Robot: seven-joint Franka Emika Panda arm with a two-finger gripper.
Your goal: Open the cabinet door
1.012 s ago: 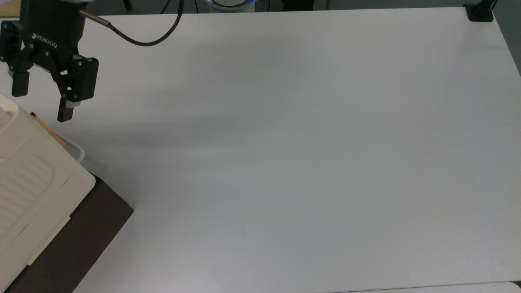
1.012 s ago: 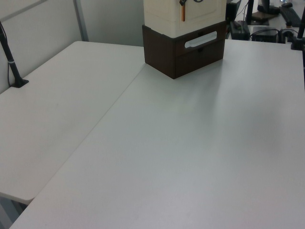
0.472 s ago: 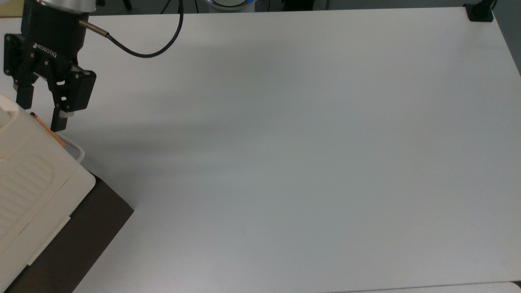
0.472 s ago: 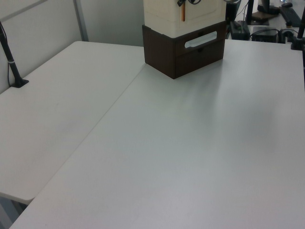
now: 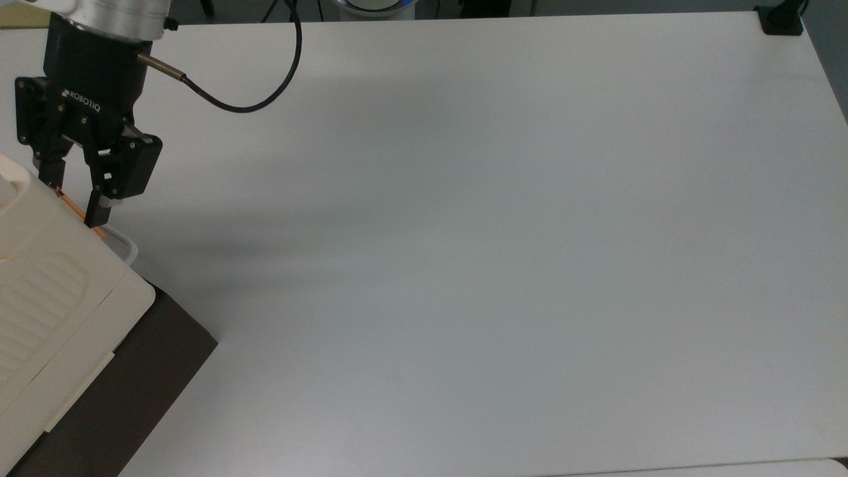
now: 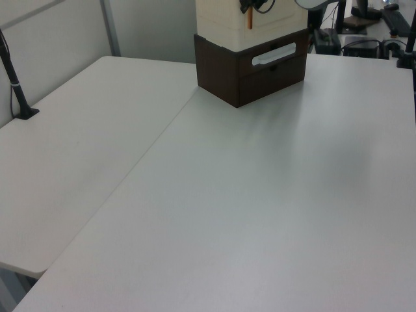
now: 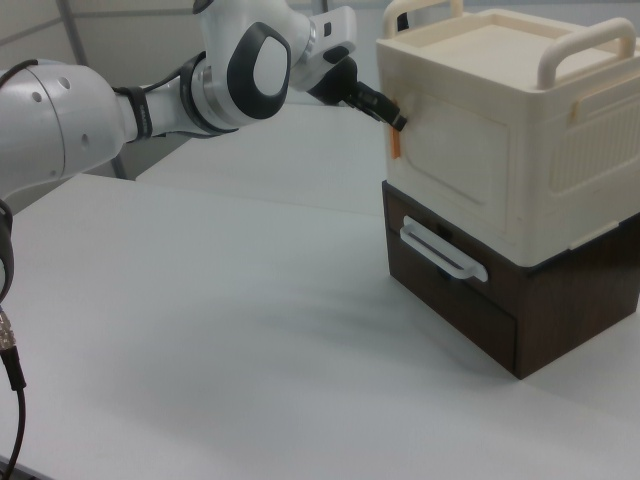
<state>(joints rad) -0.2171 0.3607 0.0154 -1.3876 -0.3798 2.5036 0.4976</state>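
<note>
Straddling the handle of the cabinet door (image 5: 78,212), gripper (image 5: 74,202) fingers apart, not clamped; cabinet (image 7: 500,140) door shut, grasp and pull remain.

One arm (image 7: 120,110), one gripper (image 5: 74,199) with two fingers (image 5: 99,211). One black cable (image 5: 252,99) off the gripper body. One cream cabinet (image 7: 500,130), with one door (image 7: 465,165) and one copper handle (image 5: 74,209) on it. Two looped carry handles (image 7: 585,45) on the cabinet's top in the right view. One dark brown drawer unit (image 7: 480,300) under the cabinet, with one white rail (image 7: 443,252) on its front. Two white tabletops (image 6: 260,195) side by side in the left view. One black clamp (image 5: 782,20) at the top view's far right corner.
</note>
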